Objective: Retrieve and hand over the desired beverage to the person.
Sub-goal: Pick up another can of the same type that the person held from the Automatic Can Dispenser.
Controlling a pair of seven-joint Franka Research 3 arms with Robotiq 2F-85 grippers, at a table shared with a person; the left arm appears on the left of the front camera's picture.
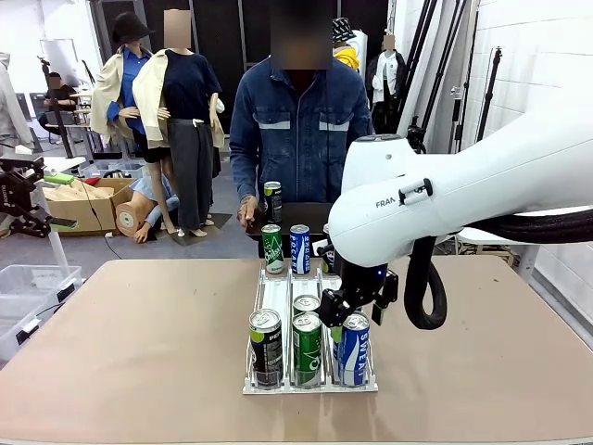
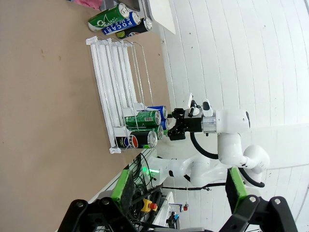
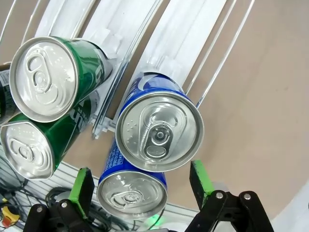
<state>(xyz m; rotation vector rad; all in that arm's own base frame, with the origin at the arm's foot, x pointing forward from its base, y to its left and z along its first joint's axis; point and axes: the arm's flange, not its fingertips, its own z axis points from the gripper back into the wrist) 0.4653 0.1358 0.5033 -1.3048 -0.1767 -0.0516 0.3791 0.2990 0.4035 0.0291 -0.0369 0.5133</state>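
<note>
The right wrist view looks straight down on a blue aluminium can with a silver top (image 3: 159, 130). A second blue can (image 3: 133, 193) is just beside it, toward the robot's side. Both are in one outer lane of the white plastic rack with wire dividers (image 3: 116, 19). The right claw (image 3: 140, 170) is spread wide above them, with one green pad on each side of the lane, and I see no pad touching a can. Two green cans (image 3: 53, 77) stand in the next lane.

The front view gives what this close view cannot. The white right arm bends in from the right and turns its claw (image 1: 357, 311) downward over the near end of the rack (image 1: 276, 292). A black can (image 1: 266, 345) stands in the left lane. At the far end stand a green can (image 1: 271, 248) and a blue one (image 1: 299, 248). The person (image 1: 296, 130) in a blue denim jacket is at the far side. One hand (image 1: 248, 211) is low beside a dark can (image 1: 272, 197); I cannot tell whether the hand holds it.

The left wrist view is rolled on its side. It shows the left claw (image 2: 179, 174) spread wide and holding nothing, well apart from the rack on the light brown table (image 2: 48, 96).

All cans are upright, with the long axis vertical and the pull-tab tops facing up.
</note>
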